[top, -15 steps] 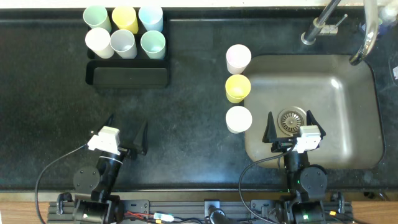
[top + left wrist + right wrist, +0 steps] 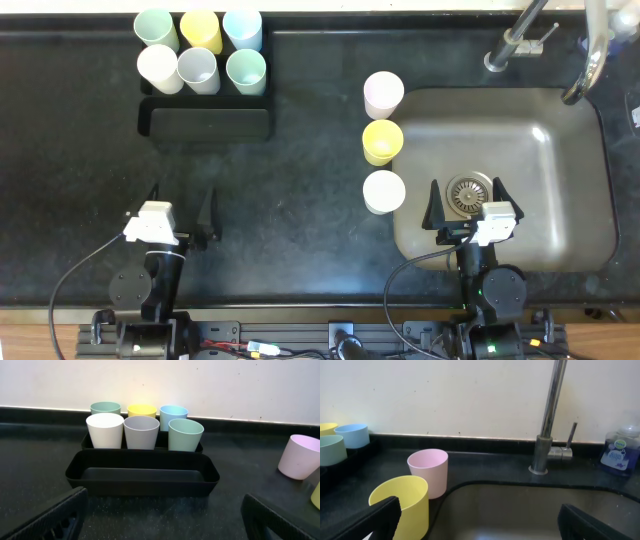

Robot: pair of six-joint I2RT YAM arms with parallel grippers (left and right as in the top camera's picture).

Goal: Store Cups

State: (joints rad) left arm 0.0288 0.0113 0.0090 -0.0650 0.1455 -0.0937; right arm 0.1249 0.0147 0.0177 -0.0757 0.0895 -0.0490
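So we've got two mostly black arms, the left arm (image 2: pixel 152 278) and right arm (image 2: pixel 488 285), each topped with a boxy white wrist block (image 2: pixel 150 222). The left gripper (image 2: pixel 181 203) and right gripper (image 2: pixel 465 190) have black, grainy, wedge-shaped fingers (image 2: pixel 56 519). Thin black cables (image 2: pixel 70 275) loop down by the round bases (image 2: pixel 130 288).

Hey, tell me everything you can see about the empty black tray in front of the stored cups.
The black tray is a long, low rectangular bin with rounded corners and a thin rim, matte, plastic by its look. It is empty and sits flat on the dark countertop. Its back edge meets the section holding six cups; whether they are one piece I cannot tell.
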